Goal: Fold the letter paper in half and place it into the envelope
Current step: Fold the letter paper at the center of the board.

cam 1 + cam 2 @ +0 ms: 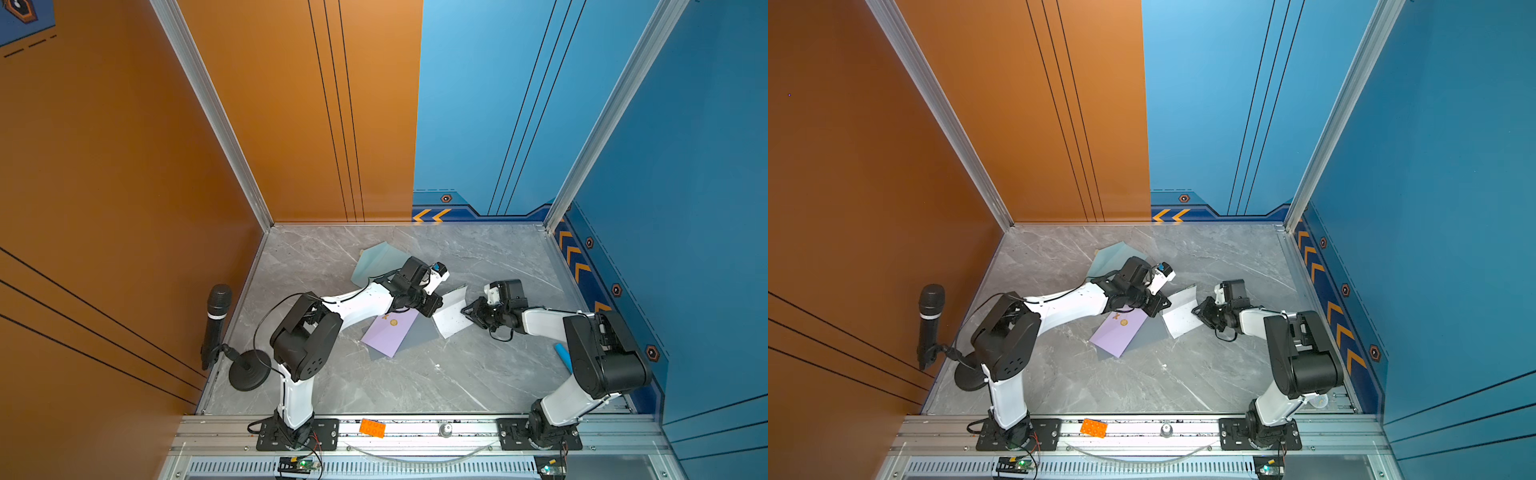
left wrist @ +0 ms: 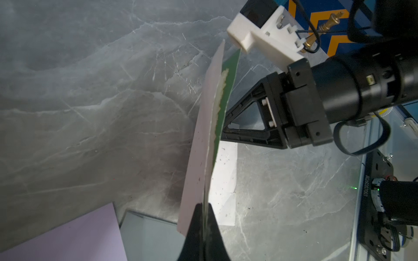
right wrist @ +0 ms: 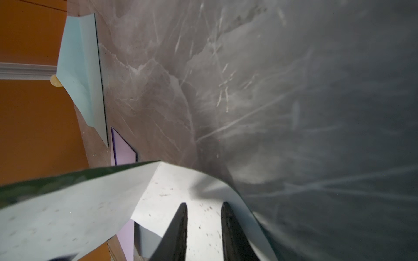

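Observation:
The letter paper (image 1: pixel 451 316), white and speckled with a green back, sits mid-table with one part flat and one part lifted (image 2: pixel 203 135). My left gripper (image 2: pixel 204 210) is shut on the lifted edge, at the paper's left side (image 1: pixel 432 305). My right gripper (image 3: pixel 204 217) is open at the paper's right side (image 1: pixel 467 311), its two fingers apart over the white face (image 3: pixel 169 192). A lilac envelope (image 1: pixel 388 334) with a gold seal lies flat just left of the paper. A pale blue envelope (image 1: pixel 372 259) with a raised flap lies behind my left arm.
A grey sheet (image 1: pixel 417 336) lies under the lilac envelope. A microphone on a round stand (image 1: pixel 216 316) is at the table's left edge. A blue tube (image 1: pixel 563 355) lies near my right arm. An orange brick (image 1: pixel 372 428) rests on the front rail. Walls enclose three sides.

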You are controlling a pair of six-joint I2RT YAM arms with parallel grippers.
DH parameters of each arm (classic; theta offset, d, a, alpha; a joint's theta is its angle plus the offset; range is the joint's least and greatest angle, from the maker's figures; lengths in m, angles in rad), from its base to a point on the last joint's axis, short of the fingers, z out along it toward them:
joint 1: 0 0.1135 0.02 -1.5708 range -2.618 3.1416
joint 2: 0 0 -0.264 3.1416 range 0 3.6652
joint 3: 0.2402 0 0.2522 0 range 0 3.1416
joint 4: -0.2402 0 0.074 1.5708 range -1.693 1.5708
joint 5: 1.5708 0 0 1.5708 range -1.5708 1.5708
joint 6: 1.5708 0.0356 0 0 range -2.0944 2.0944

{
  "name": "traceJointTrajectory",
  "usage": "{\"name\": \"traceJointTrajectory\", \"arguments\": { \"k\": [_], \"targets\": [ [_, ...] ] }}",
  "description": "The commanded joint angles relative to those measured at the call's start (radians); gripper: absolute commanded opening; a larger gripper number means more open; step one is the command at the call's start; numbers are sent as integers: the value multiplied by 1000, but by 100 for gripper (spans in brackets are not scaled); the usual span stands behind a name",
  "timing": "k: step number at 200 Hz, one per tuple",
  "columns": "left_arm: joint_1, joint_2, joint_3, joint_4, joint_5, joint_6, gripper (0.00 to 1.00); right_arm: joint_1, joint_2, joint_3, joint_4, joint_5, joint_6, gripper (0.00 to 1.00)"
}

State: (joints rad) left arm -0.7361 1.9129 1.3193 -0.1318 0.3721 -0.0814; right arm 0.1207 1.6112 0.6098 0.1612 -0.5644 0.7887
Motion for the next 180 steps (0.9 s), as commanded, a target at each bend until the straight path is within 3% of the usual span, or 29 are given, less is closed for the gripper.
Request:
{"name": "traceJointTrajectory", "arguments": {
  "k": [1, 68, 111, 180],
  "targets": [
    [-13, 41, 50, -49, -27, 99, 0, -35, -22, -61, 12, 34, 78, 31],
    [-61, 109, 133, -103, -120, 259, 0, -102, -136, -26, -143, 18, 9, 36],
    [-100, 107, 143, -109, -174, 418, 0, -195, -192, 75, -373, -22, -121, 35],
    [-210, 136, 101, -70, -374, 658, 0, -288, -205, 164, -539, -130, -218, 34]
  ]
}}
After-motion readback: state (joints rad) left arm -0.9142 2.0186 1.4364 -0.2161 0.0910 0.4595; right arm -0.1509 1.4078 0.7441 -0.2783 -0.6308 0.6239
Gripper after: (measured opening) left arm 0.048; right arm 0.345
